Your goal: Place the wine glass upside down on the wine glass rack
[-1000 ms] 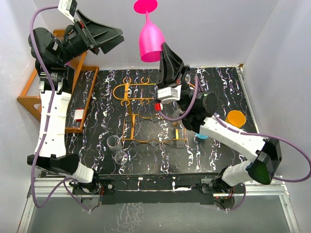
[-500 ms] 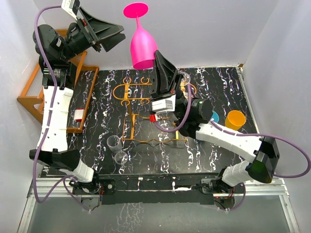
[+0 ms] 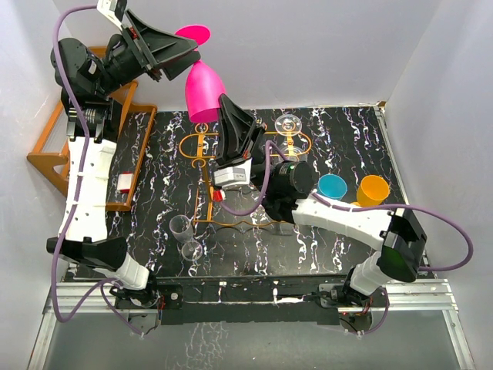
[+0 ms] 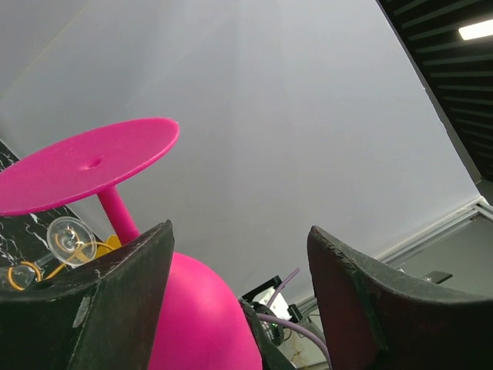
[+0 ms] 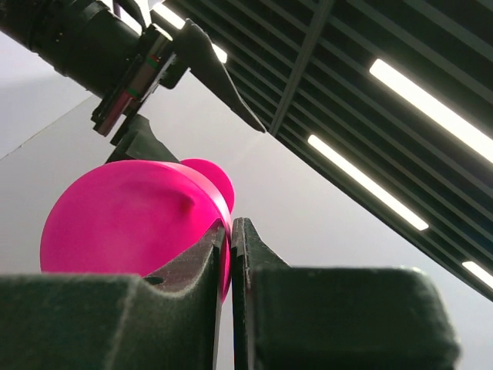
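Foot up, the pink glass (image 3: 202, 91) hangs in the air from the right gripper (image 5: 229, 231), which is pinched shut on its rim. The rack (image 3: 199, 146) stands below that gripper. The left gripper (image 4: 239, 231) gapes empty beside the stem. The flip looks done; seating the glass remains.

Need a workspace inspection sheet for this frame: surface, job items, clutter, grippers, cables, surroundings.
Surface: black white-veined tabletop.
Job's things: pink wine glass inverted, in the air near the far-left end of the wire rack, not yet on it.
Clutter: clear glass at the rack's far right; clear cup; second clear cup; blue cup; orange cup; red-and-white block.
Grippers: right gripper fingers pinch the glass rim; left gripper open beside the stem, not gripping.
Cables: purple cables on both arms; one loops over the rack.
Surroundings: white walls; wooden rack at the table's left edge.
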`<state>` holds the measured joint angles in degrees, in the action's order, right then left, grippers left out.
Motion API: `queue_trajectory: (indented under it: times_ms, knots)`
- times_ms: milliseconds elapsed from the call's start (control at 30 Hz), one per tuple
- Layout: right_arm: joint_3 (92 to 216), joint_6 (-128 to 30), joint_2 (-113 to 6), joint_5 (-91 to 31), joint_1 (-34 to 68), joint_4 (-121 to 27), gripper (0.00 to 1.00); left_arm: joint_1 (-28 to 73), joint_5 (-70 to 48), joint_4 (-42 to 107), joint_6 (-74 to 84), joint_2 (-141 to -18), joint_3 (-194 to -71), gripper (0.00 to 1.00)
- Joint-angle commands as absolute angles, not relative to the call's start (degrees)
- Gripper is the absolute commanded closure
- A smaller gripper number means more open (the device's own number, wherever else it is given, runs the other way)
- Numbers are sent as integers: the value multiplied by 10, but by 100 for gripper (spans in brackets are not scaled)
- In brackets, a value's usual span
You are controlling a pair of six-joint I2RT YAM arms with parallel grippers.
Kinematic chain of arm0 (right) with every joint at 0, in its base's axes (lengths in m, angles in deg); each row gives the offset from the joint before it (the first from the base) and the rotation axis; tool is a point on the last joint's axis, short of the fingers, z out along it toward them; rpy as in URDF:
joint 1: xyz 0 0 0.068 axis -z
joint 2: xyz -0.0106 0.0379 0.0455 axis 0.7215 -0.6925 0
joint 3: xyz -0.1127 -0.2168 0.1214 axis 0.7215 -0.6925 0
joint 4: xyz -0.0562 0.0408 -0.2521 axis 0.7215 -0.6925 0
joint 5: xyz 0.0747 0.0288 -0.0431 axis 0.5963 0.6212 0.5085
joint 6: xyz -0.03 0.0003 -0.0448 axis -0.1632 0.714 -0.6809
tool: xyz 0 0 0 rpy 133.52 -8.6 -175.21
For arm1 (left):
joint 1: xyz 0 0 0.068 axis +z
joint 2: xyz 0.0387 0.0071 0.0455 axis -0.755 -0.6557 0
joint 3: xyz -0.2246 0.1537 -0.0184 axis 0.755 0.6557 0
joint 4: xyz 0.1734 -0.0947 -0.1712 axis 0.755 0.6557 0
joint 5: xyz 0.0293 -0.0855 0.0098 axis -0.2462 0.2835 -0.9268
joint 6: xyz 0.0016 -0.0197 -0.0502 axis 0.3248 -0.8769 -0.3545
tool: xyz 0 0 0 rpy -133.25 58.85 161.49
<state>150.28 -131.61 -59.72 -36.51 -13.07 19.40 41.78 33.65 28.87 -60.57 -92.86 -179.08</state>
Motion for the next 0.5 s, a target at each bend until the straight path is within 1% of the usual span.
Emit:
queue_trajectory:
  times_ms: [0,267,367,467]
  knots:
    - [1537,-1335,-597,-377,-138,242,92,407,340,305,-610,-924,-1809,33]
    - [1537,-1367,-589,-401,-143,241,91,404,344,312,-599,-914,-1786,34]
    - [1526,-1376,-570,-402,-141,237,92,404,345,317,-593,-913,-1785,38]
    - [1517,-1375,-555,-395,-139,236,92,404,344,319,-590,-913,-1779,38]
